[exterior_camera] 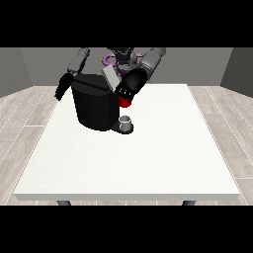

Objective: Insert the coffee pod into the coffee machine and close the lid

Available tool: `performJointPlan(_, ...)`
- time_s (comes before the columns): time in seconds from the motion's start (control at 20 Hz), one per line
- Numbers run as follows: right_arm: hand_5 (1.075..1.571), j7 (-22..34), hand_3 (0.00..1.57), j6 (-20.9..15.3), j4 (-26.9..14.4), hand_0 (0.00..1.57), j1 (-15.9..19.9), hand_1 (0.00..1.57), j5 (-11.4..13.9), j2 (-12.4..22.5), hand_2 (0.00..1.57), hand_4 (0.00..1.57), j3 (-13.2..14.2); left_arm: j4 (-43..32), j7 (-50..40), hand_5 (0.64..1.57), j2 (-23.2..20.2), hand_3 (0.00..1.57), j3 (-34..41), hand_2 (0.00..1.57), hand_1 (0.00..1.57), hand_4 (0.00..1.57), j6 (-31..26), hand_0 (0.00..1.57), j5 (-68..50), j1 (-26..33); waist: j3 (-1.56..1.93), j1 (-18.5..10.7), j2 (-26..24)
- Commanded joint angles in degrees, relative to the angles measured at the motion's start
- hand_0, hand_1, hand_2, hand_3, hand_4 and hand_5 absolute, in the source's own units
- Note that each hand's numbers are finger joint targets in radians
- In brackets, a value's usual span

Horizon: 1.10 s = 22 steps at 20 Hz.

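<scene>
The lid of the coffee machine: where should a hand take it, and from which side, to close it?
Probably at the raised free edge of the lid, which stands tilted up above the machine. Come from behind the raised lid, at the view's left, and push it over to the view's right and down onto the pod holder above the cup.

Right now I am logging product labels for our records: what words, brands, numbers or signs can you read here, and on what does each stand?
None can be read.
Coffee machine: plain black body, its grey lid raised, no lettering showing.
Small grey cup at the machine's base: no mark showing.
White table: no print.
Both hands, at the view's left and right: plain black.
</scene>
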State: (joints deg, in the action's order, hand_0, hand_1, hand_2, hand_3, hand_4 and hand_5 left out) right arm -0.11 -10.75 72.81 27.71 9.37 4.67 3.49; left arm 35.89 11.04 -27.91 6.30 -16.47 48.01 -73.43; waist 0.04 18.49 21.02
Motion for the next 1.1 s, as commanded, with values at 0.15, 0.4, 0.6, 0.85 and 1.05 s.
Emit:
performJointPlan(0.15,1.571,0.77,0.0,-0.85,-0.01,0.0,1.42,0.0,1.14,0.11,0.0,0.07,-0.38,0.27,1.87,1.571,0.77,0.97,0.23,1.19,1.21,0.0,3.07,1.21,0.5,-0.78,-0.03,-0.04,0.74)
performJointPlan(0.4,1.571,0.13,0.0,-1.99,-0.41,0.0,1.22,0.0,2.52,-0.79,0.0,0.11,-1.46,0.26,2.71,1.571,-0.84,0.89,0.09,1.17,1.22,0.0,3.38,1.22,1.54,-2.19,-0.02,0.2,1.83)
performJointPlan(0.6,1.571,1.69,0.0,1.23,-0.37,0.0,1.11,0.0,-0.15,2.1,0.0,0.11,0.95,0.42,5.12,1.571,-1.87,0.72,-1.45,1.02,1.0,0.0,4.25,1.0,3.46,0.32,-0.02,0.5,0.8)
performJointPlan(0.85,1.571,2.09,0.0,-1.28,0.52,0.0,4.08,0.0,2.62,1.24,0.0,0.15,-0.63,0.02,5.17,1.571,-6.03,0.55,-0.78,0.69,0.0,0.0,5.83,0.0,5.32,-3.63,-0.02,1.42,4.55)
performJointPlan(1.05,1.571,6.11,0.0,-0.96,3.17,0.0,3.91,0.0,3.12,0.15,0.0,0.0,-2.36,-2.29,4.85,1.571,-5.82,0.46,0.11,0.59,0.0,0.0,6.1,0.0,5.25,-2.21,-0.04,2.76,2.43)
